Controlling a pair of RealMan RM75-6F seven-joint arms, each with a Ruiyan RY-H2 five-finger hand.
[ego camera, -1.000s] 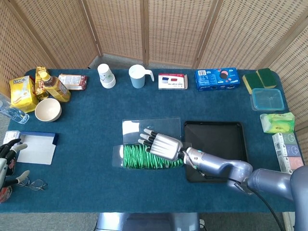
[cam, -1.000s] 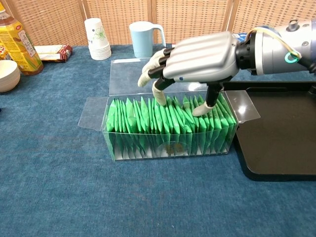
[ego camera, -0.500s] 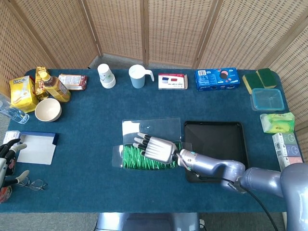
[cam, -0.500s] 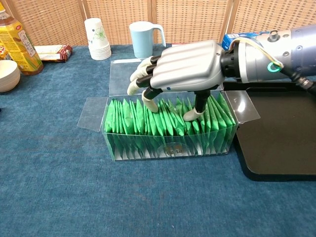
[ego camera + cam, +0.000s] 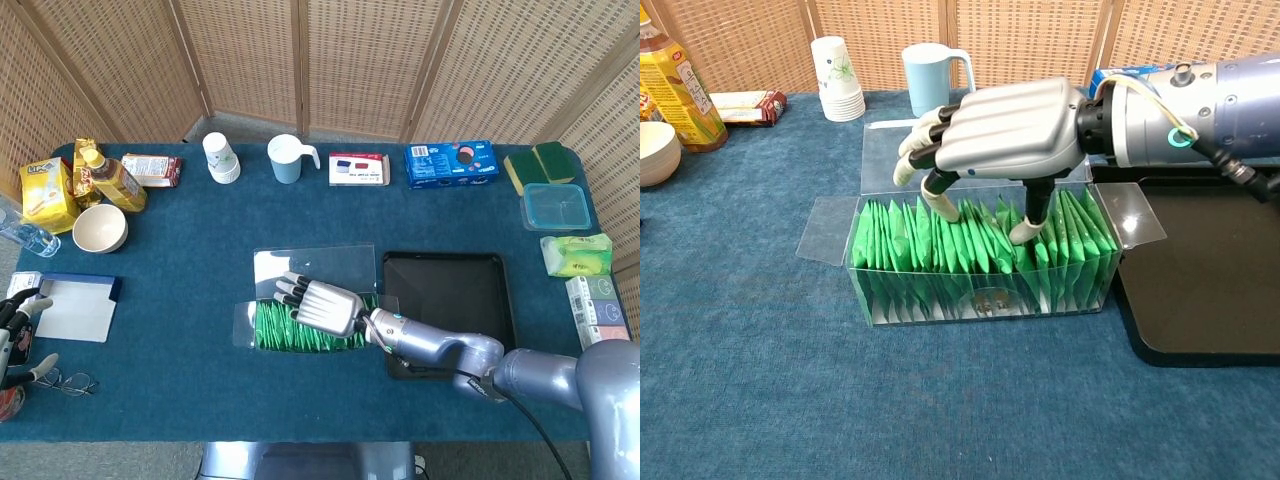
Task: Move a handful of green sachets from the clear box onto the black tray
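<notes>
The right hand (image 5: 1005, 130) hovers over the box (image 5: 985, 298), fingertips among upright sachets (image 5: 940, 245), gripping none yet. The tray (image 5: 1210, 290) lies just right.

The head view looks down from high up and sees the whole blue surface (image 5: 180, 250), far away. The chest view sits low at the near edge, looks forward and down at a slant, and is very close. Both show the clear box (image 5: 305, 325) (image 5: 980, 285), in the middle of each frame.
</notes>
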